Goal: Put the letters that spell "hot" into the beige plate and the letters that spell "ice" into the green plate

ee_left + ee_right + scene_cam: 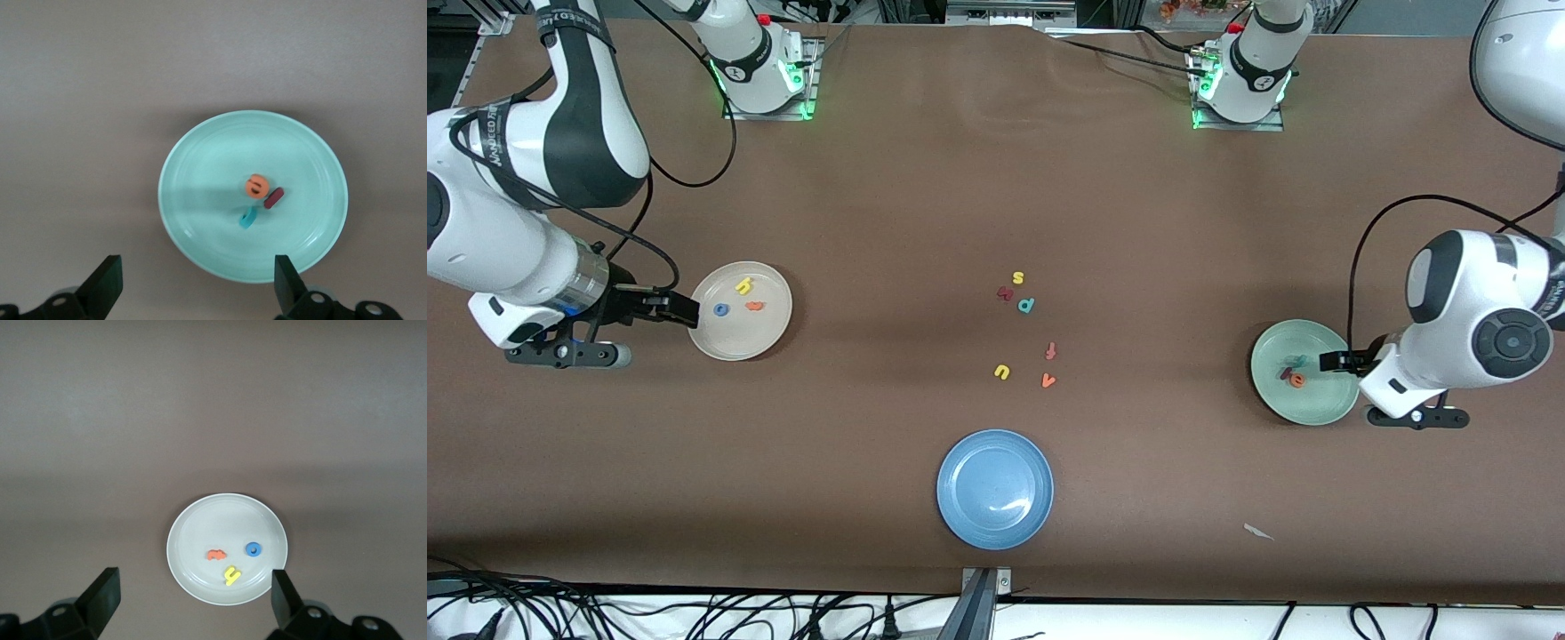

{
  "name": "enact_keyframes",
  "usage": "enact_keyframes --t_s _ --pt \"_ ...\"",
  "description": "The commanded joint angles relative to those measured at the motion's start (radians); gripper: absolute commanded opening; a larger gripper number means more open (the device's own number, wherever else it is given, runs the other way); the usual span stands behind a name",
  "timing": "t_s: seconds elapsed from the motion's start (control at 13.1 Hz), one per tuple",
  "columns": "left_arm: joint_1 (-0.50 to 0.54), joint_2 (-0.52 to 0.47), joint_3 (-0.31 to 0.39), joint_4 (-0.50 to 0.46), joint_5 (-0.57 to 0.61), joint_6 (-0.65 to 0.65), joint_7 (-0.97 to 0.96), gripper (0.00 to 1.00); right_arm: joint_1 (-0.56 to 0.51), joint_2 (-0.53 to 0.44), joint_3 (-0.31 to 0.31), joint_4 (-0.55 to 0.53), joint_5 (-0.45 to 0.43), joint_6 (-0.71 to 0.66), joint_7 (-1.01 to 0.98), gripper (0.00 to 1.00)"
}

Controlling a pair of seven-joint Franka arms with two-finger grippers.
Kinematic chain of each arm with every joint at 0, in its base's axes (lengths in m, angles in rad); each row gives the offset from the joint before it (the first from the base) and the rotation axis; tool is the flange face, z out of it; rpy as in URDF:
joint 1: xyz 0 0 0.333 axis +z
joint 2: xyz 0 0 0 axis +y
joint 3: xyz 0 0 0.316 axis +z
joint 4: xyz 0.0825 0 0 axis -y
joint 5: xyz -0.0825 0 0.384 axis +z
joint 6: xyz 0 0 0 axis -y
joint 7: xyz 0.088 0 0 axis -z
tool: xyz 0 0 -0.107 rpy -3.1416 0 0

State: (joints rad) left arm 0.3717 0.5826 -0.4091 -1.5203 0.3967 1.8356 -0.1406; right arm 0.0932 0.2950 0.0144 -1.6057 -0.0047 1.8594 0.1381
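The beige plate [769, 333] holds the yellow h [743, 285], the blue o [720, 309] and the orange t [755, 306]. My right gripper [685, 311] hangs open and empty over that plate's rim. The right wrist view shows the beige plate [193, 533] with the t [215, 555], o [253, 549] and h [231, 575] past my right gripper [195, 600]. The green plate [1307, 407] holds the orange e [1297, 380], teal c [1296, 362] and dark red i [1286, 373]. My left gripper [1334, 360] is open over its rim. The left wrist view shows the green plate [213, 160], e [255, 186], i [273, 198] and c [247, 218], with my left gripper [198, 283] empty.
A blue plate [994, 488] sits near the front camera. Mid-table lie loose letters: a yellow s [1018, 278], a dark red zigzag [1005, 292], a teal p [1026, 305], a reddish f [1050, 351], a yellow u [1001, 372] and an orange v [1048, 380]. A paper scrap [1258, 532] lies nearer the front camera than the green plate.
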Motion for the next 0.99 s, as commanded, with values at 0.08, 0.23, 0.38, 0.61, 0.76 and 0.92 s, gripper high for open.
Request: enact_keyframes --t_s 0.08,0.23,0.38,0.61,0.76,0.92 --pt "-0.002 -0.061 0.025 0.034 -0.068 -0.068 0.105 1.00 0.003 -0.024 -0.002 -0.023 -0.012 0.014 -0.005 1.00" --pt "-0.112 -0.137 0.178 -0.009 -0.198 -0.067 0.172 1.00 0.003 -0.024 -0.002 -0.023 -0.012 0.012 -0.005 1.00" --pt "-0.189 -0.213 0.268 -0.055 -0.277 -0.067 0.193 1.00 0.003 -0.024 -0.002 -0.025 -0.012 0.012 -0.005 1.00" --pt "-0.289 -0.322 0.357 -0.090 -0.359 -0.067 0.170 1.00 0.003 -0.030 -0.002 -0.023 -0.012 0.012 -0.005 1.00" --pt "-0.321 -0.372 0.378 -0.090 -0.381 -0.075 0.165 1.00 0.003 -0.030 -0.004 -0.023 -0.009 0.011 -0.005 1.00" --pt "-0.330 -0.415 0.383 -0.090 -0.383 -0.085 0.165 1.00 0.002 -0.028 -0.005 -0.017 -0.003 0.012 -0.006 1.00"
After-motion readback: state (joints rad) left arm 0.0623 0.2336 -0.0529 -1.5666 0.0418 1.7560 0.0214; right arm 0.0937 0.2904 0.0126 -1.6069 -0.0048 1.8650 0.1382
